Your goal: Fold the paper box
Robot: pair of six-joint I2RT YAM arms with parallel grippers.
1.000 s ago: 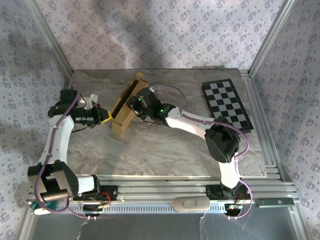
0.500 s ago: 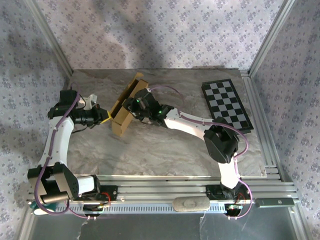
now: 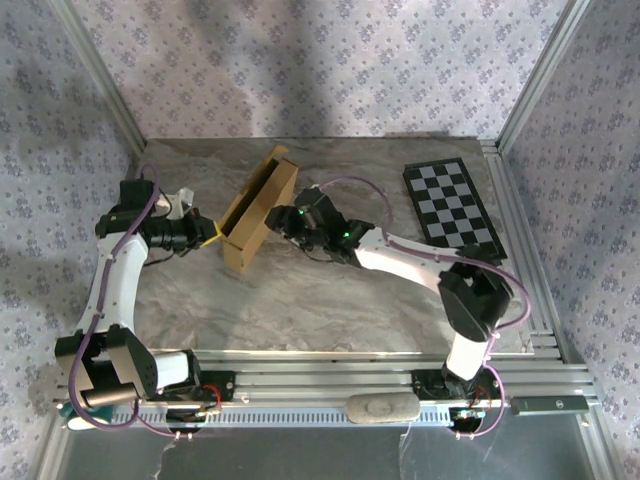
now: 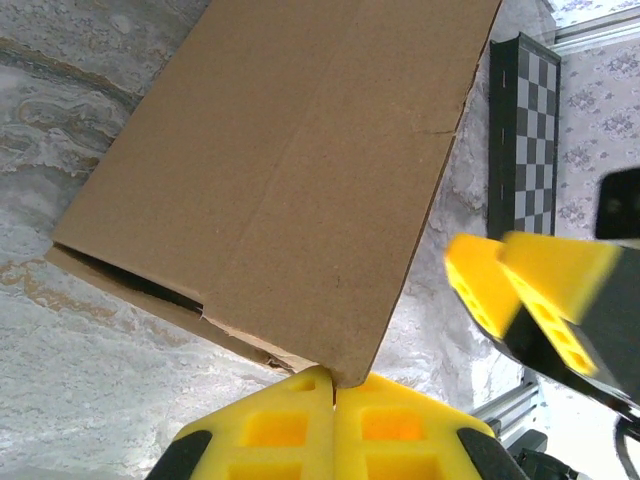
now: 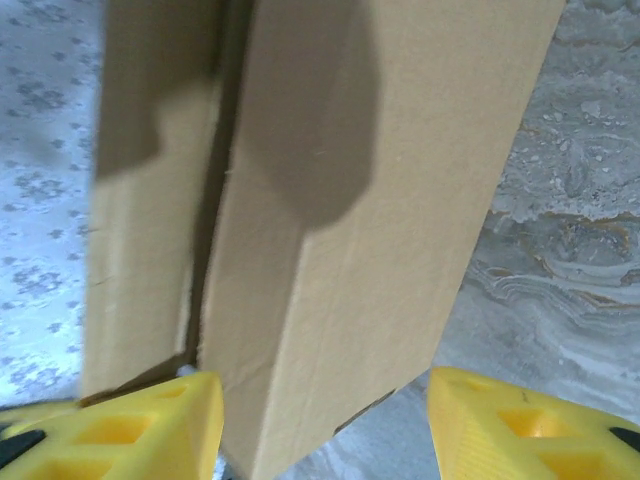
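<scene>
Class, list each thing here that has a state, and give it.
Tan cardboard paper box: folded up, tipped on edge, one flap ajar.
Left gripper: shut on the box's corner.
Right gripper: open, just clear of the box.
Black-and-white checkerboard: lying flat, untouched.

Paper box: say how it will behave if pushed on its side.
Likely light and fairly stiff: the paper box is thin cardboard, and the left gripper holds it by one pinched corner. It looks stood on a narrow edge, so a push from the open right gripper would probably tip or pivot it. A seam gapes, so panels may flex.
</scene>
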